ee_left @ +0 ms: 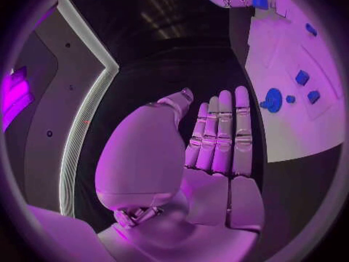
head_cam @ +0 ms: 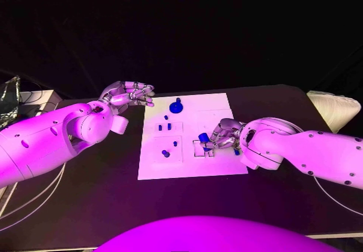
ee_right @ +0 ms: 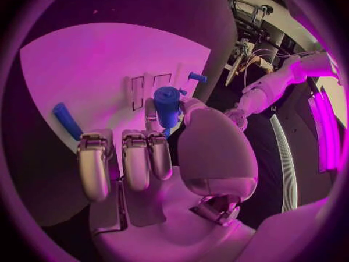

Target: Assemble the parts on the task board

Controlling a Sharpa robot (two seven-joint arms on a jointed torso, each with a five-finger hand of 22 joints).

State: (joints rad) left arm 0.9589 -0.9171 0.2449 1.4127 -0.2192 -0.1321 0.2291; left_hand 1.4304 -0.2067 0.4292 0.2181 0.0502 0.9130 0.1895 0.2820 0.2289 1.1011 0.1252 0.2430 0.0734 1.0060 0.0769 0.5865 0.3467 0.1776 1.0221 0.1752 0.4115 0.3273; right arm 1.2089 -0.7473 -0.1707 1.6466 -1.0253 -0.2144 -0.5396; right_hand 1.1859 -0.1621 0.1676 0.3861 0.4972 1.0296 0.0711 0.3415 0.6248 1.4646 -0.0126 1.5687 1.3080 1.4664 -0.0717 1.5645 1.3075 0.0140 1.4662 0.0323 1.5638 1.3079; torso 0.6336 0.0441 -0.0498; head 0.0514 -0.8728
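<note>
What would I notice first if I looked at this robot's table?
First, the white task board in the middle of the black table, dotted with small blue parts. Then the right hand over the board's near right part, holding a blue part, and the left hand, holding nothing, by the board's far left corner.

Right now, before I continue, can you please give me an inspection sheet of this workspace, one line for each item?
Surface: black table, bare around the board.
Job's things: white task board in the middle; round blue part near its far edge; small blue parts and one more on its left half; a blue part in the right hand's fingers.
Clutter: crumpled silvery thing at the far left.
Hands: left hand off the board's far left corner, fingers straight, holding nothing; right hand over the board's right side, holding the blue part.
Cables: pale cables under the left arm.
Surroundings: dark.
</note>
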